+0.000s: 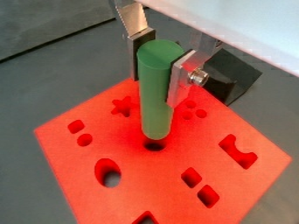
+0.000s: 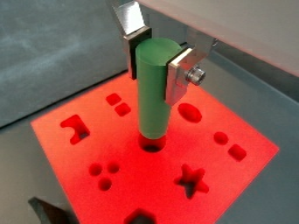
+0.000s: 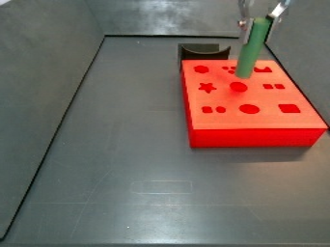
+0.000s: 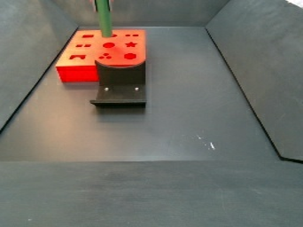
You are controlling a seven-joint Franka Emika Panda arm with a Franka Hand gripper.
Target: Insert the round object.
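My gripper (image 1: 160, 66) is shut on the round object (image 1: 155, 96), a long slim green cylinder peg, and holds it upright near its top end. It shows the same way in both wrist views (image 2: 152, 92). The peg's lower end hangs over the round hole (image 1: 153, 146) of the red block (image 1: 82, 175), close above it, and hides part of the hole. In a side view the gripper (image 3: 258, 17) holds the peg (image 3: 249, 53) over the block's (image 3: 252, 121) far part. Another side view shows the peg (image 4: 103, 16) above the block (image 4: 83, 69).
The red block has other cut-outs: a star (image 2: 190, 182), an oval (image 2: 188, 111), small squares (image 1: 198, 185). The dark fixture (image 4: 120, 84) stands against one side of the block and also shows in a side view (image 3: 204, 50). Dark walls bound the grey floor (image 3: 142, 183).
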